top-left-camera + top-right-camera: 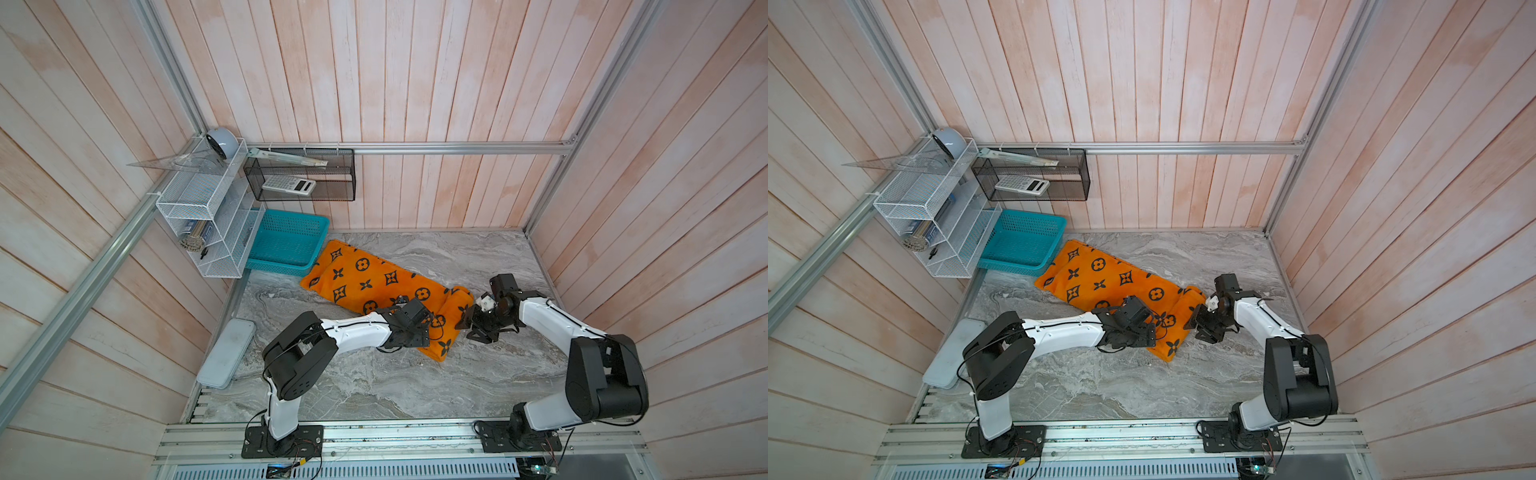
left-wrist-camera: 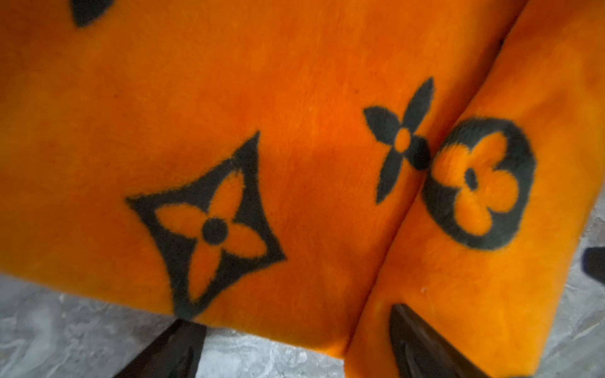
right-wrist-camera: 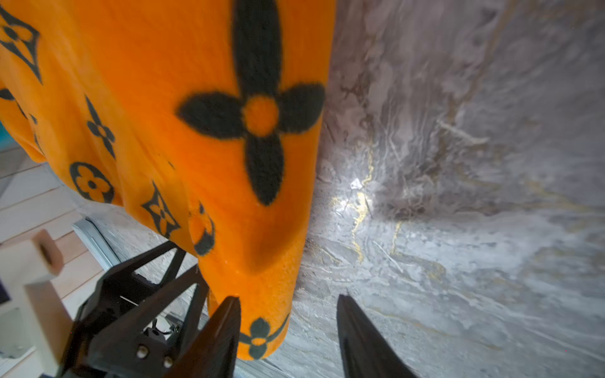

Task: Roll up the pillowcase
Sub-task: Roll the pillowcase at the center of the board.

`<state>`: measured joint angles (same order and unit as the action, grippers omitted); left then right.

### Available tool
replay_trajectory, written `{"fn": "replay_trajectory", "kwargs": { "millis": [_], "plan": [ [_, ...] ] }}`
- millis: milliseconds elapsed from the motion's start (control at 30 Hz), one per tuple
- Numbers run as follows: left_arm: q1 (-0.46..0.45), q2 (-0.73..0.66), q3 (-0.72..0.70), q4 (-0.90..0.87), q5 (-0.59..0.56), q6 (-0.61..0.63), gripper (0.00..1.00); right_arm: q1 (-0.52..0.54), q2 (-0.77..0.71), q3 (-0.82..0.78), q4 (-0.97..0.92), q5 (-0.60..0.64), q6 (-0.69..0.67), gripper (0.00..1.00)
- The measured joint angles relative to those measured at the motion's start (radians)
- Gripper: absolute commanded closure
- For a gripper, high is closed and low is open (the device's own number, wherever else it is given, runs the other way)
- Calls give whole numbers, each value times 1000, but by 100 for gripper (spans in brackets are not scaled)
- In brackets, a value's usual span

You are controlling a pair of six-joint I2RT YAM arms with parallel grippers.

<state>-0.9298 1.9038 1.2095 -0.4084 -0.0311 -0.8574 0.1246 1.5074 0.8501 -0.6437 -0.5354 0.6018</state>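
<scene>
- The pillowcase lies on the marble tabletop, running slantwise from beside the teal basket at the back down toward the middle of the table.
- Its end nearest the arms is turned over into a short roll (one turn of fabric, as far as the top views show); the rest lies flat and spread out.
- In both top views the far corner of the pillowcase sits just beside the basket's front rim; whether they touch cannot be told.
- The left gripper stands over the near long edge of the fabric, jaws spread wide: one finger is over bare marble, the other finger lies over the roll, and nothing is pinched between them.
- The right gripper sits at the outer side of the roll, jaws partly apart; one fingertip is against or just over the fabric edge and the other is over bare marble. It is released, not clamped on the cloth.
- In a top view the right gripper is close against the roll's outer side, with the left gripper across the fabric from it.
- A grey flat case lies at the table's left edge, well apart from the pillowcase.
</scene>
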Motion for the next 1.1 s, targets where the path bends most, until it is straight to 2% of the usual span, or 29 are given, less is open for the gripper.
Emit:
{"fn": "replay_trajectory", "kwargs": {
  "millis": [267,367,500,600,667,900,1000,1100],
  "plan": [
    [0,0,-1,1,1,0,7,35,102,-38,156,-26,38,49],
    [2,-1,-3,4,4,0,7,48,119,-47,217,-51,58,58],
    [10,-11,-17,13,10,-2,6,55,130,-66,266,-49,79,84],
    [28,-32,-38,13,15,-7,2,55,124,-68,256,-33,78,95],
    [45,-50,-56,7,15,-14,1,55,107,-68,237,-5,75,99],
    [105,-141,-107,-27,-25,-3,1,-51,-93,-138,87,140,49,100],
    [120,-164,-133,-25,-31,0,1,-79,-111,-114,-8,179,13,97],
    [122,-167,-157,-26,-30,1,1,-79,-90,-65,-69,179,-19,90]
  ]
}}
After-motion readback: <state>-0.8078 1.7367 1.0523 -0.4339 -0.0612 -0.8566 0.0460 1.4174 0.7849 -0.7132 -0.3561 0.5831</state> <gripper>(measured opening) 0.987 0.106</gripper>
